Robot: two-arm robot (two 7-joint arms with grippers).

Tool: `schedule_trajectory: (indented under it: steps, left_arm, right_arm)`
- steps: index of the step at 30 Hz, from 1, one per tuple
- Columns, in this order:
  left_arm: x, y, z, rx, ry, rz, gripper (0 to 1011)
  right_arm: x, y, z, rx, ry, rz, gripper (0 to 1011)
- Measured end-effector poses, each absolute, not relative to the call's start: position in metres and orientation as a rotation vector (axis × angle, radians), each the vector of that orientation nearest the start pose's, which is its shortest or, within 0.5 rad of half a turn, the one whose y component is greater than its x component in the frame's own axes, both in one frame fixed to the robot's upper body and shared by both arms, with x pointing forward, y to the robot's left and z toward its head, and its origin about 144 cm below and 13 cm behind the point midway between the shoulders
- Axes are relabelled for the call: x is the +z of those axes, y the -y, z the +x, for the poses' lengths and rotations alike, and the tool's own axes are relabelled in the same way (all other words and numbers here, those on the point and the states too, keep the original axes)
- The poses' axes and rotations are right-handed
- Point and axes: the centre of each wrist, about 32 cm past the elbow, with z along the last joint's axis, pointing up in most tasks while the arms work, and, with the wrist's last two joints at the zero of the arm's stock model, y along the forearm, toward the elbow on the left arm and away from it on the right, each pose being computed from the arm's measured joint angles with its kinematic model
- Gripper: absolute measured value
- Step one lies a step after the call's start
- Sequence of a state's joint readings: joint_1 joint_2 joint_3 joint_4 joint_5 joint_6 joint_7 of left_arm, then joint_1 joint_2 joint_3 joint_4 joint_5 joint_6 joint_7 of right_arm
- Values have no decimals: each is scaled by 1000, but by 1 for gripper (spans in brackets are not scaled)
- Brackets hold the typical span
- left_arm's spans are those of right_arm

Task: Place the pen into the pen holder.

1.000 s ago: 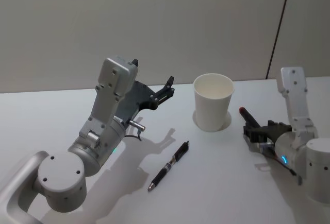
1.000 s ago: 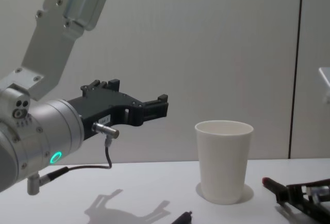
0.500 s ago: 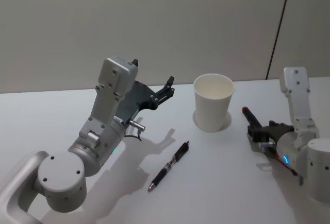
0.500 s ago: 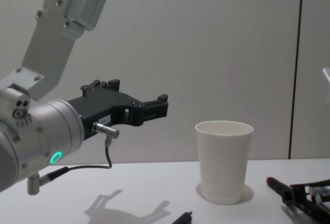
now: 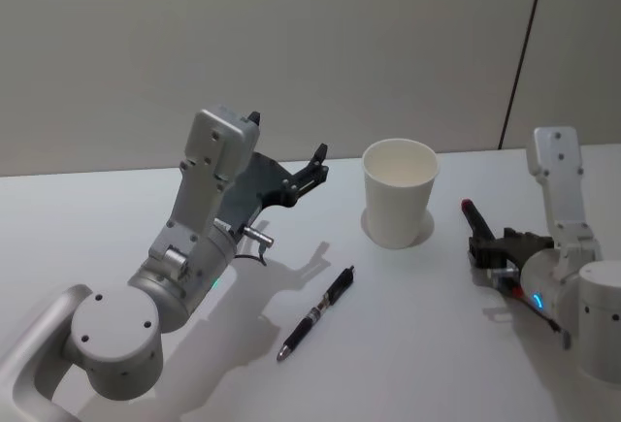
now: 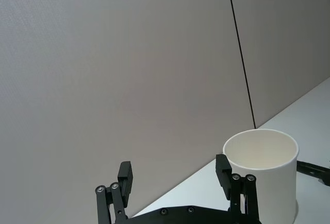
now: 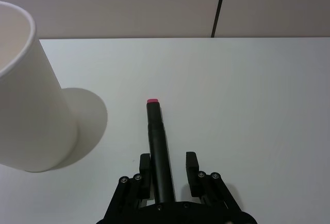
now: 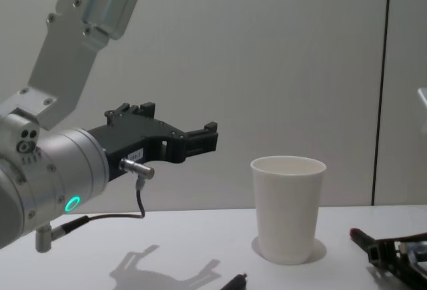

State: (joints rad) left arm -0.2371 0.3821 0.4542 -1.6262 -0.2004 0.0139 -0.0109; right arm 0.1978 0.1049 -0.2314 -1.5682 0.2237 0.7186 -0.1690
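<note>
While right gripper closes on red-tipped pen, pen holder near.

The chest view's bottom edge cuts off all but one end of the black pen, and the rear of the red-tipped pen is hidden inside the right gripper.

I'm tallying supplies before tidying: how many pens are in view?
2. One pen lies on the table in front of the cup; a red-tipped pen sits in the right gripper. The cup's bottom is hidden.
</note>
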Motion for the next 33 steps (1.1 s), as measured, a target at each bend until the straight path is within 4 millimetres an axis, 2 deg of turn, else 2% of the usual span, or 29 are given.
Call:
schedule_trajectory:
  steps: [33]
  left_arm:
    - [1204,-198,492,1124,268,61,1003]
  right_arm:
    - [1193,183,501,-1425,-372,-433,203]
